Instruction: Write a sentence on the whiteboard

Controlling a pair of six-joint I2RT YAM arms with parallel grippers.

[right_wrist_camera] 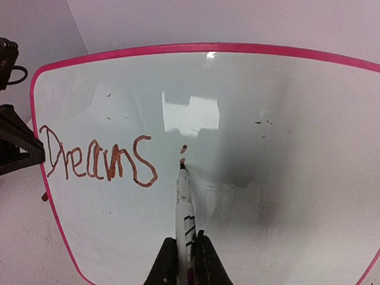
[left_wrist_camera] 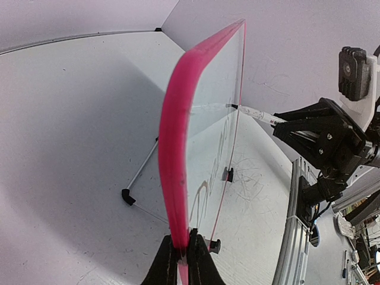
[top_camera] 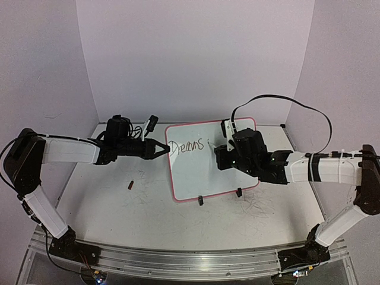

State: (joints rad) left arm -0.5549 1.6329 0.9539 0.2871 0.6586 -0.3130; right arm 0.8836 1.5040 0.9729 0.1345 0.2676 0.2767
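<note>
Right gripper (right_wrist_camera: pixel 183 261) pinches a marker (right_wrist_camera: pixel 184 208) pointing away from its wrist, tip touching the whiteboard (right_wrist_camera: pixel 297 130) just right of "Dreams" — the sentence (right_wrist_camera: pixel 98 162) runs along the board's long axis. Left gripper (left_wrist_camera: pixel 181 261) clamps the propped board's left edge

Lower whiteboard (right_wrist_camera: pixel 267 89) edge off the right wrist view; small dark object (top_camera: pixel 130 184) unidentifiable.
</note>
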